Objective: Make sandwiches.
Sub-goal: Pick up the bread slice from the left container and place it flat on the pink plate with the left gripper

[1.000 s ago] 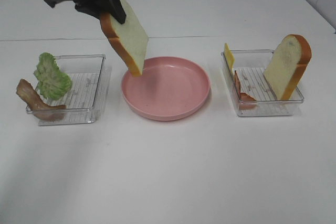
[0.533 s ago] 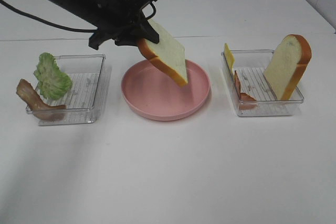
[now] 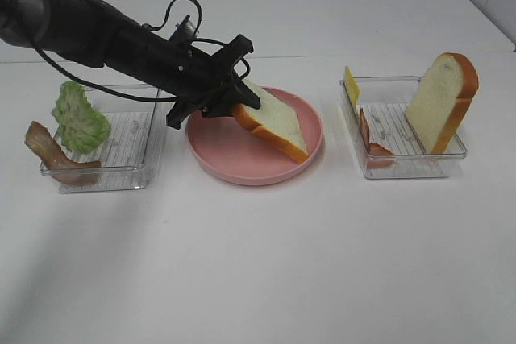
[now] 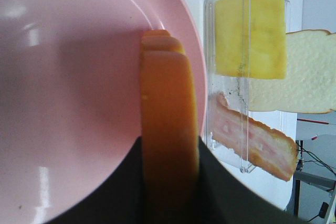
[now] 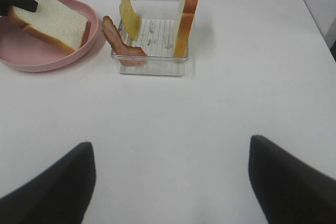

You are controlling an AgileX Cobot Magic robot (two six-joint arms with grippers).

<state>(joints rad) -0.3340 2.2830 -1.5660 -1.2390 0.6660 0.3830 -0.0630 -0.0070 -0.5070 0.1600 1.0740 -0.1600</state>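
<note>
Bread slices, two: you have the held bread slice (image 3: pixel 278 122) pinched between the jaws of the left gripper (image 3: pixel 244 102), and the standing bread slice (image 3: pixel 442 102) well ahead of them.
Bacon strips, two: the rear bacon strip (image 3: pixel 52 155) lies behind those jaws, the forward bacon strip (image 3: pixel 372 144) ahead of them.
Lettuce leaf (image 3: pixel 79 118), one: behind the jaws, beside the rear bacon strip.
Cheese slice (image 3: pixel 351 86), one: ahead of the jaws.
Pink plate (image 3: pixel 242 163), one: directly beneath the jaws.
Clear trays, two: you count the rear tray (image 3: pixel 129 130) behind the jaws and the forward tray (image 3: pixel 395 130) ahead.
Grippers, two: the right gripper (image 5: pixel 170 148) stands with jaws spread wide, nothing between them.
</note>
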